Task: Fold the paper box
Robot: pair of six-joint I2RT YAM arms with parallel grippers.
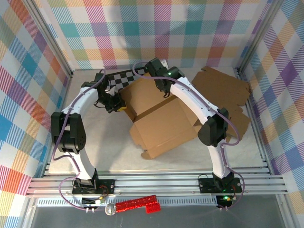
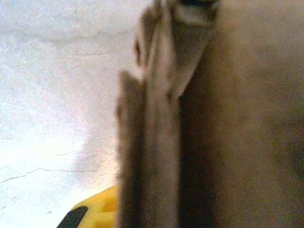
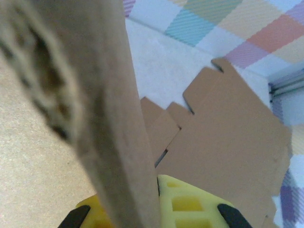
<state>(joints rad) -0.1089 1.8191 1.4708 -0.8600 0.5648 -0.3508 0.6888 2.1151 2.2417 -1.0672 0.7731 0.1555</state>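
So here's where we're at with the box (image 1: 161,128): it sits in the middle of the table (image 1: 109,152), between the two arms, and we'd call it roughly half done. From above, the back part looks like an open tray with a low wall raised along its left edge. The big front panel lies in front of it and isn't closed over anything yet.

The left gripper (image 1: 115,105) is at the left rear corner of the box. Its wrist camera is blurry, but a cardboard edge runs straight down next to the yellow pad (image 2: 97,213), so we're reading it as clenched on that wall. The other pad is hidden behind the cardboard.

The right gripper (image 1: 160,88) is at the back edge of the tray. On its own camera the flap drops right between the yellow pads (image 3: 190,204), so it's clamped on cardboard too.

The spare flat sheets (image 1: 221,88) are lying off at the back right, just beside the box and partly under it.

What's left, as far as we can tell:
- stand the remaining walls up properly
- tuck the tabs in
- bring the front panel over

Can't see whether any tabs are locked yet, too much is hidden under the arms
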